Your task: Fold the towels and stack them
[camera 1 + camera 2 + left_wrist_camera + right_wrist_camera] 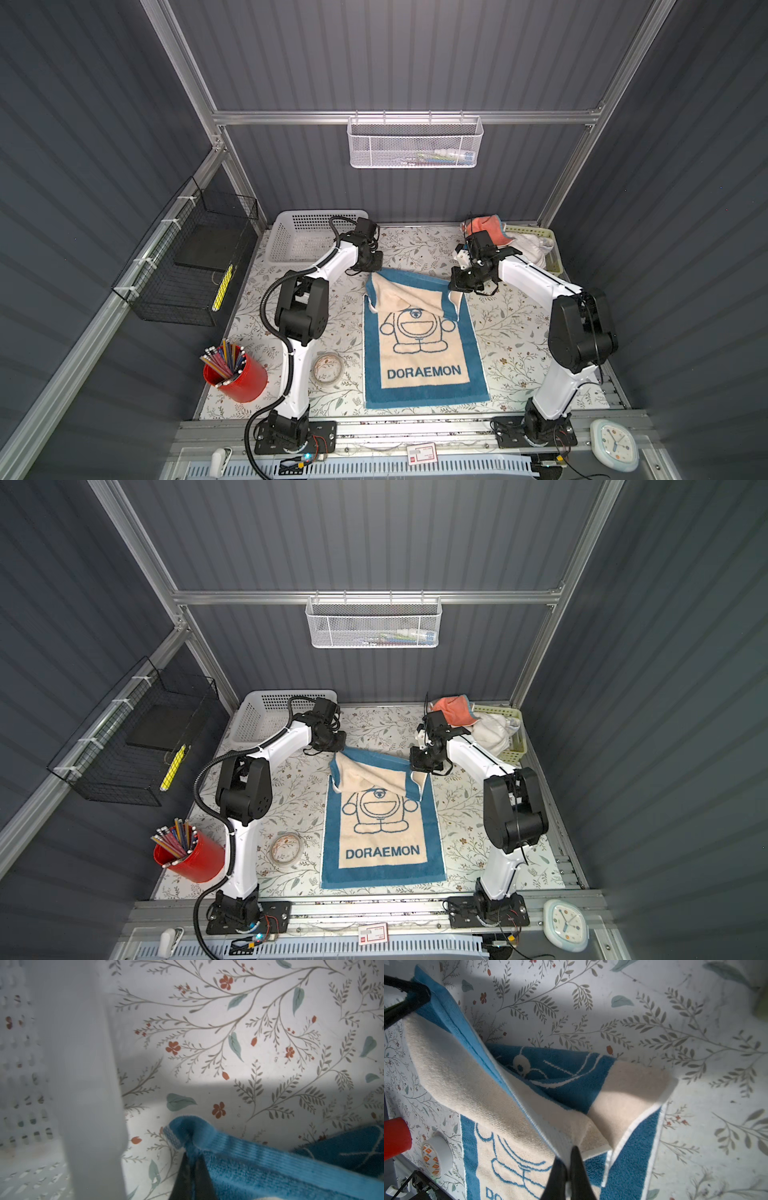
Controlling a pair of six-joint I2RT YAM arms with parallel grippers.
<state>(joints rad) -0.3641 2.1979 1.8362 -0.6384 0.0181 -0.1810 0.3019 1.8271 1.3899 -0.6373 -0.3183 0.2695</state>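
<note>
Left gripper (192,1157) and right gripper (568,1157) each pinched a far corner of the blue towel (424,365), raised above the desk (519,324); its near half lay flat mid-desk; a coral towel (487,227) topped the basket (555,262) at the far right corner.

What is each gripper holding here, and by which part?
Both hold the blue Doraemon towel: left gripper pinches its far left corner, right gripper its far right corner.
</note>
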